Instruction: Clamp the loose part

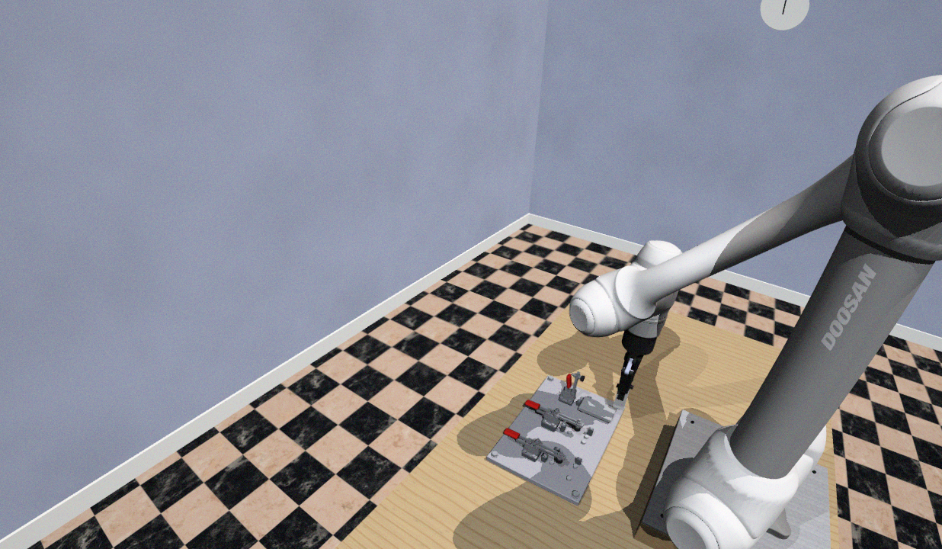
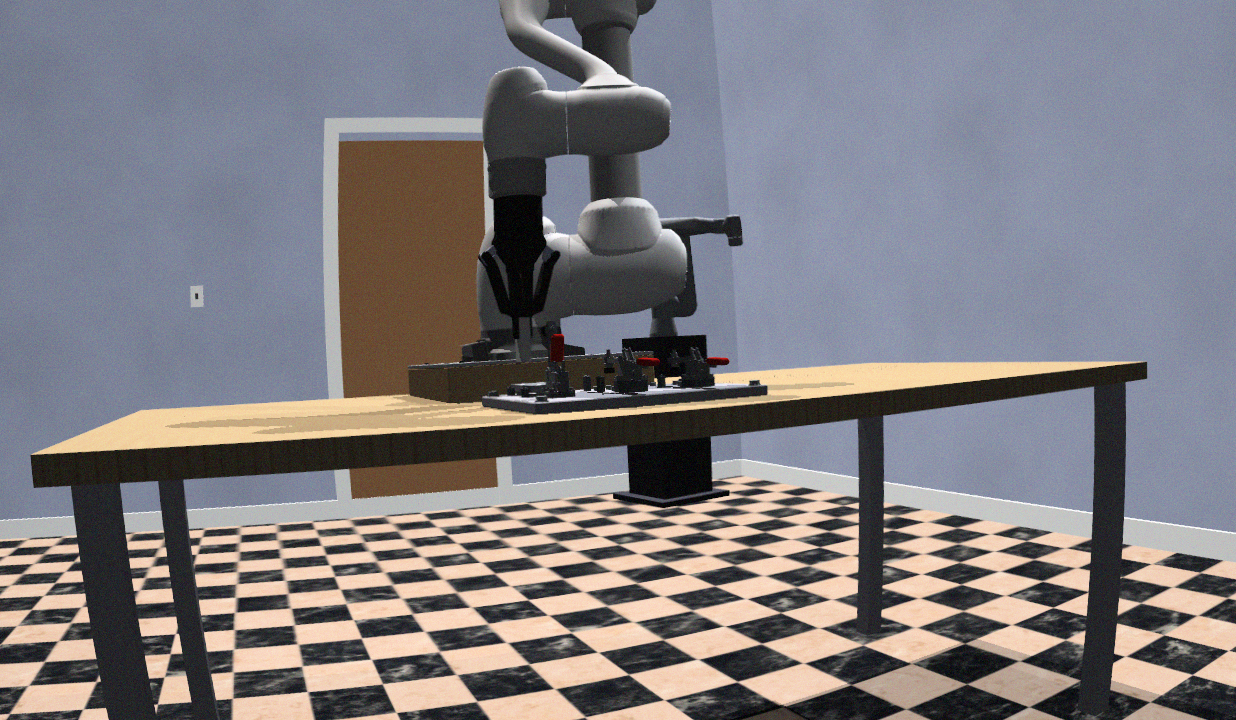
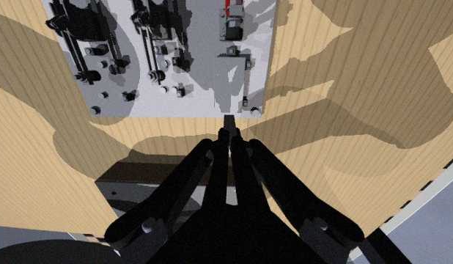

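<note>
The grey fixture plate (image 1: 555, 442) lies on the wooden table and carries three clamps. The flat grey part (image 1: 594, 408) lies in the nest at the plate's far end; it also shows in the wrist view (image 3: 226, 77). That nest's clamp has its red handle (image 1: 570, 380) standing upright, with its bar off the part. My gripper (image 1: 621, 396) (image 3: 229, 122) is shut and empty. It points down at the plate's edge, right at the part's outer end. From the side, the fingertips (image 2: 521, 344) hang just behind the upright handle (image 2: 557, 347).
The other two clamps have red handles (image 1: 532, 405) (image 1: 511, 432) lying flat, pointing away from the arm. My own base plate (image 1: 672, 470) stands on the table close beside the fixture. The table edge runs to the right in the wrist view.
</note>
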